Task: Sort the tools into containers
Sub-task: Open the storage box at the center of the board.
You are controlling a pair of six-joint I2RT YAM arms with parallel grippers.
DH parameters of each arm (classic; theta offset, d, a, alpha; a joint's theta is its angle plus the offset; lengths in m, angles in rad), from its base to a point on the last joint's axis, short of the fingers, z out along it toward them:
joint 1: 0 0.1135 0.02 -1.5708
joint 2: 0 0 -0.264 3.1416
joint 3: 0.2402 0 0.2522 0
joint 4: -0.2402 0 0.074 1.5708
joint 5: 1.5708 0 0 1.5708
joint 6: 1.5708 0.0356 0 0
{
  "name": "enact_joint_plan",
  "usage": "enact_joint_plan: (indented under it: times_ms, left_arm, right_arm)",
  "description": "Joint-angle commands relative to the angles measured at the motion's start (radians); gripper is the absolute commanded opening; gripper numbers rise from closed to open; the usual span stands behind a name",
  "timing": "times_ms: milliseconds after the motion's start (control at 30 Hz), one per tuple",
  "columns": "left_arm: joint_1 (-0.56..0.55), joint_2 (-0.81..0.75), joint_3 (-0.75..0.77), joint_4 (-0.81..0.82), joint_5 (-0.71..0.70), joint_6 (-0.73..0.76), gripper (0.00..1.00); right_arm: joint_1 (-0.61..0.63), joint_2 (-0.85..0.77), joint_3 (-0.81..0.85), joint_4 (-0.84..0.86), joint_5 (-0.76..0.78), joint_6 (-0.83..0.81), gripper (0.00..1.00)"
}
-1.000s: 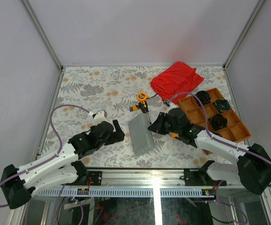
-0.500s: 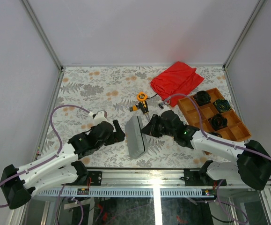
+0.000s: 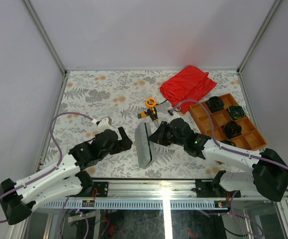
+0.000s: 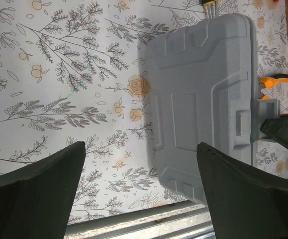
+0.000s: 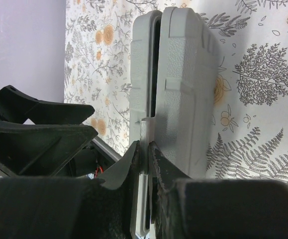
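From above, we are seeing the grey case (image 3: 144,145) standing tipped up on one long edge in the middle of the table (image 3: 94,94), between the two arms. The right gripper (image 3: 156,139) is holding the case's raised edge, and we judge this is propping it so the halves can be parted. The left gripper (image 3: 126,143) is hovering just beside the opposite face, not touching it. The tools (image 3: 149,110) are lying loose just behind the case, none sorted yet. The divided tray (image 3: 247,135) is sitting well off to the right.

Through the left wrist camera, we are looking at the case's outer shell (image 4: 198,94) face-on. It is framed by fingers (image 4: 34,194) spread wide, apparently ready to brace that half. Orange-handled pliers (image 4: 273,78) are peeking past its far edge.

Through the right wrist camera, the fingers (image 5: 126,167) are pressing nearly together, pinching the thin latch tab (image 5: 144,128) on the case's rim. A dark gap is showing between the two halves (image 5: 183,84), so we judge the case is being opened.
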Motion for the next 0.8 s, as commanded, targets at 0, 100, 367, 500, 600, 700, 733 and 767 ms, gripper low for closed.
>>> enact_joint_plan:
  times_ms: [0, 100, 367, 500, 600, 700, 733, 767]
  left_arm:
    - [0.004, -0.035, 0.029, -0.037, -0.049, -0.001, 0.92]
    - [0.004, -0.057, 0.036, -0.052, -0.063, -0.001, 0.92]
    - [0.004, -0.072, 0.042, -0.059, -0.065, 0.0, 0.92]
    - [0.003, -0.059, 0.029, -0.058, -0.062, -0.001, 0.92]
    - [0.003, -0.05, 0.014, -0.056, -0.061, -0.006, 0.92]
    - [0.004, -0.042, -0.012, -0.039, -0.052, -0.009, 0.92]
    - [0.003, -0.037, -0.017, -0.032, -0.049, -0.01, 0.92]
    - [0.004, -0.034, -0.022, -0.027, -0.047, -0.01, 0.92]
  right_arm:
    - [0.008, -0.057, 0.07, 0.071, 0.025, 0.012, 0.0]
    - [0.007, -0.071, 0.078, 0.048, 0.037, 0.011, 0.0]
    - [0.007, -0.093, 0.049, 0.028, 0.075, 0.016, 0.0]
    - [0.006, -0.132, -0.014, 0.008, 0.143, 0.057, 0.04]
    - [0.007, -0.176, -0.077, 0.0, 0.196, 0.078, 0.16]
    - [0.007, -0.213, -0.104, -0.042, 0.225, 0.057, 0.29]
    - [0.007, -0.227, -0.103, -0.068, 0.238, 0.041, 0.34]
    - [0.007, -0.24, -0.098, -0.099, 0.256, 0.024, 0.38]
